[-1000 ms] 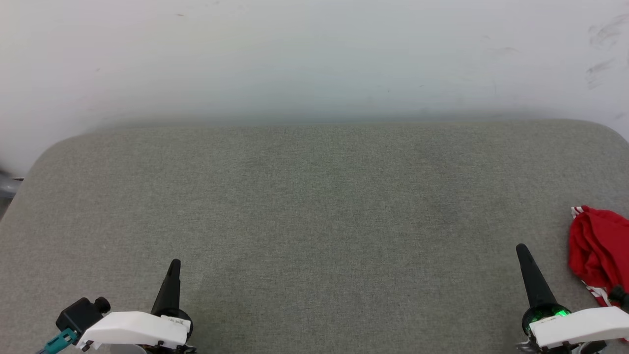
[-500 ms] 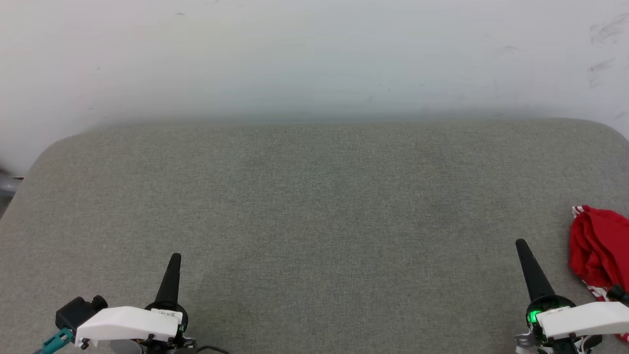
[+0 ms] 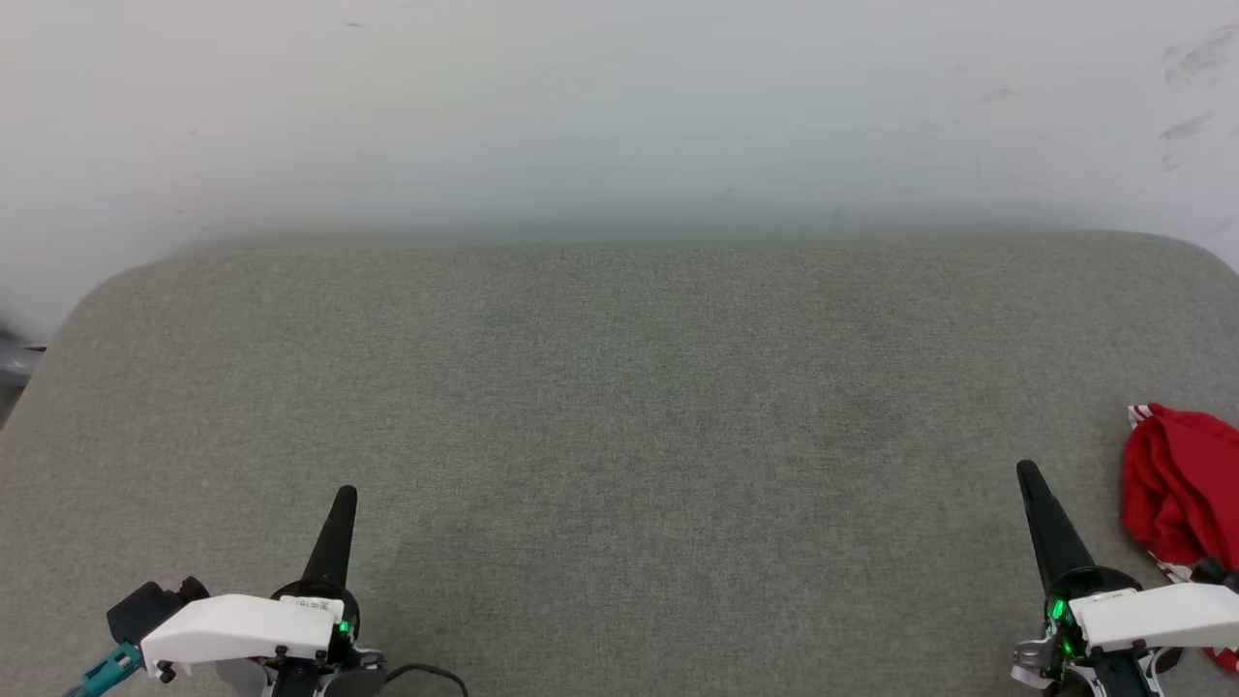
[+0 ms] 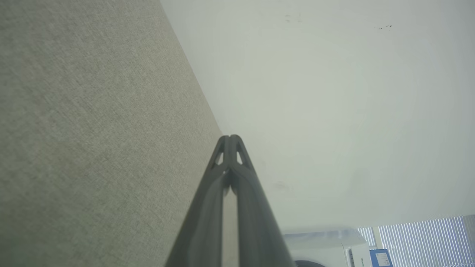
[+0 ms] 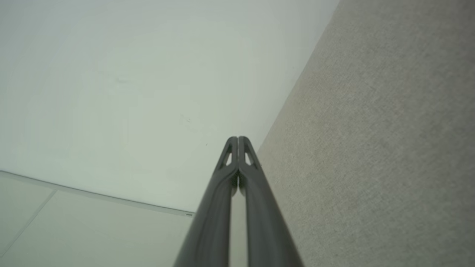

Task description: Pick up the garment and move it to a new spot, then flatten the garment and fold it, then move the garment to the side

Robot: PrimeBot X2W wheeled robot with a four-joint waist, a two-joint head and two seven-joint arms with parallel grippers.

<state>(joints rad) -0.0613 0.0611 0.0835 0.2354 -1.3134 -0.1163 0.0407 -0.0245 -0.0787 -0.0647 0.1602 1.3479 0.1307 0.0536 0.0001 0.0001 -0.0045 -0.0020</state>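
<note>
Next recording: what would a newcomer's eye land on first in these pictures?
The crumpled red garment stands out at the far right edge of the grey padded table. Next come the two dark pointed grippers near the head view's bottom corners, the left gripper and the right gripper, both shut and holding nothing.

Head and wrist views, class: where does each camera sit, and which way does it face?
Head view: robot's head, facing down at table and garment; left tool, right tool show.
Left wrist view: left wrist, facing along shut left tool toward wall.
Right wrist view: right wrist, facing along shut right tool toward wall.
Shared: both wrist views catch table meeting wall.
</note>
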